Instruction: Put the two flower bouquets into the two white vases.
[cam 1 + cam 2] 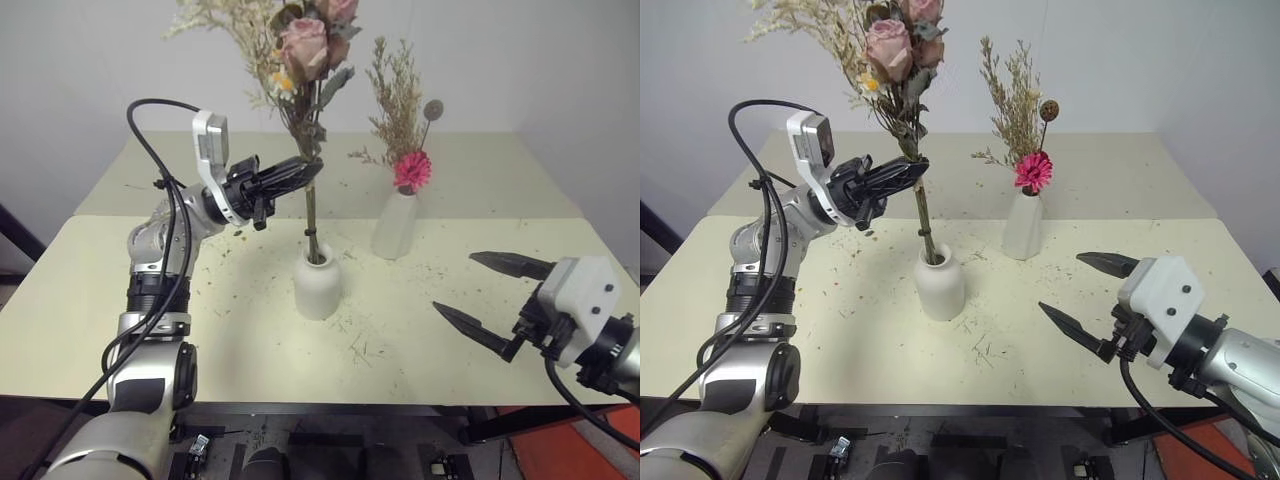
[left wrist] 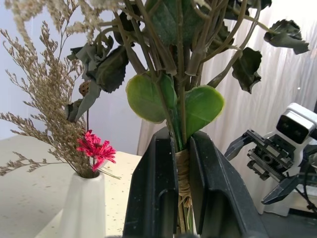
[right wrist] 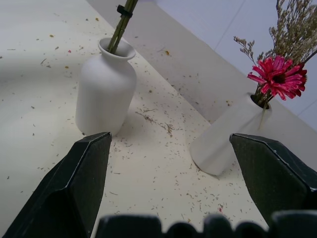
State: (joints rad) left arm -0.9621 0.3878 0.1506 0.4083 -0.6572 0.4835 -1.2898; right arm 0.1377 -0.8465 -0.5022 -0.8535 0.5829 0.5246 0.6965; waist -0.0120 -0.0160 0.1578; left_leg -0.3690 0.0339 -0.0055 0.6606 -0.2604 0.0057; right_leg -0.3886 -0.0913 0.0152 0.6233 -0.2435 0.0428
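Hovering nearest, over the front right of the pale worktop (image 1: pixel 90 330): right gripper (image 1: pixel 490 295), both black fingers spread wide apart, nothing between them, pointing across toward the vases.

Standing mid-worktop, left of centre: short round vase (image 1: pixel 318 285), matte white, narrow neck, upright. Holding in its mouth the lower stem ends of the rose bouquet (image 1: pixel 310 45), stems running straight up out of the neck.

Clamped on those stems partway up, well above the vase mouth: left gripper (image 1: pixel 300 172), fingers closed tight on the twine-bound bundle just under two round green leaves, seen close in the left wrist view. Reaching in from the left, roughly level. Carrying above the grip: pale pink roses, cream sprigs, dark curled leaves, heads rising past the top of the head views.

Standing behind and to the right, well apart from the short vase: tall slim vase (image 1: pixel 394 228), white, cone-shaped, upright. Containing the magenta bouquet (image 1: pixel 411 170): one magenta flower at the rim, beige dried grasses above, a brown seed head on a thin stalk.

Scattered across the worktop around both vases: fine dried plant debris (image 1: pixel 360 345).
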